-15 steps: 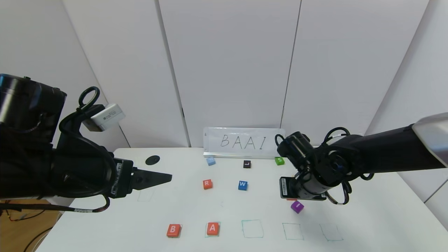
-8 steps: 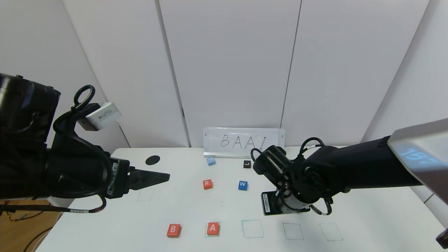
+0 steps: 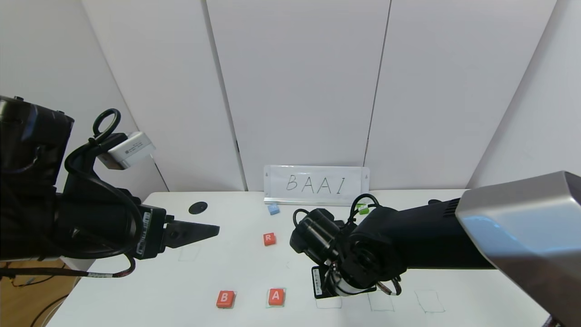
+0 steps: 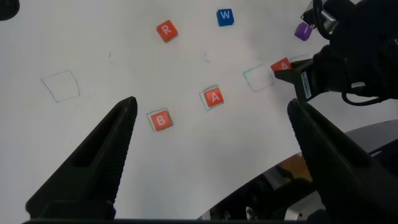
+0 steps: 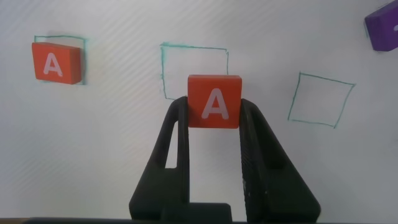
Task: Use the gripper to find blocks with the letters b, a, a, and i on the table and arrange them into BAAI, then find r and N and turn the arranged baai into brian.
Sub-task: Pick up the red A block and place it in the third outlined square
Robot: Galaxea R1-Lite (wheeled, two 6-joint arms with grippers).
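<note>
Claw, right, gripped 2nd A block above tabletop front edge; left claw hung released near left edge.

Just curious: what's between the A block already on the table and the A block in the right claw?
Bare table, showing only part of a green drawn square; placed A, held A, right claw, right wrist view.

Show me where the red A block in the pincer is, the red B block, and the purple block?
Held A block (image 5: 214, 101), right wrist view: its white-lettered face, between the right pincer's fingers.
B block (image 3: 225, 298), head view: centre of its top face.
Purple block (image 4: 303, 31), left wrist view: its top face.
</note>
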